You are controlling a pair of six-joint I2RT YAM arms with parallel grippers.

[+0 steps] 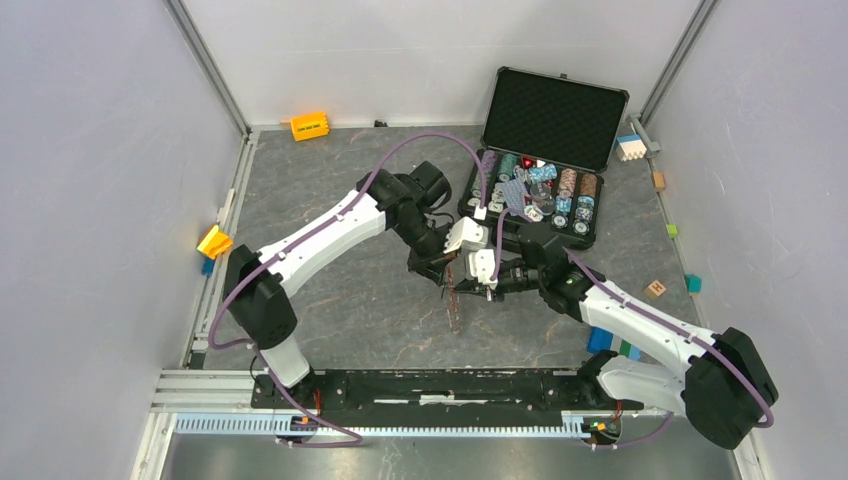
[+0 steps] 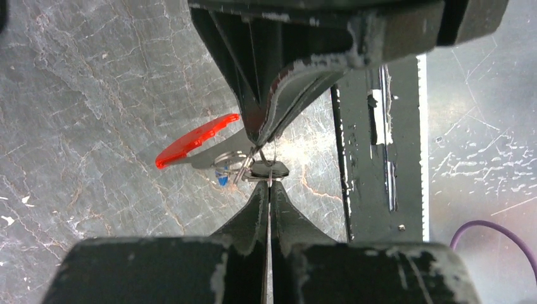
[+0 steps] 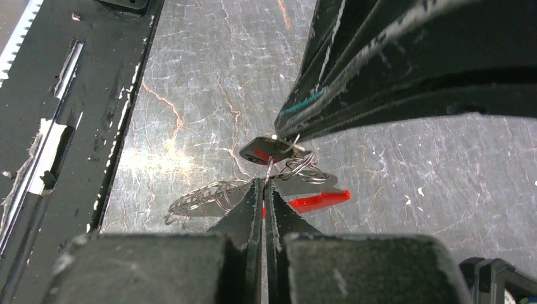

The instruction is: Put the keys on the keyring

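My two grippers meet tip to tip above the middle of the table. The left gripper (image 1: 450, 275) (image 2: 269, 185) is shut on a small key with a dark head (image 2: 269, 170) (image 3: 266, 150). The right gripper (image 1: 472, 287) (image 3: 266, 182) is shut on a thin wire ring of the keyring (image 3: 304, 168). The keyring's silver chain (image 1: 455, 312) (image 3: 202, 196) hangs down below them. Its red fob (image 2: 196, 139) (image 3: 316, 201) hangs beside the rings. A small blue tag (image 2: 221, 179) shows among the rings. How the key's hole sits on the ring cannot be told.
An open black case (image 1: 555, 115) of poker chips stands at the back right. An orange block (image 1: 309, 126) lies at the back wall and a yellow one (image 1: 214, 242) at the left edge. A wooden cube (image 1: 656, 288) and a blue block (image 1: 598, 340) lie right. The black rail (image 1: 450, 385) runs along the near edge.
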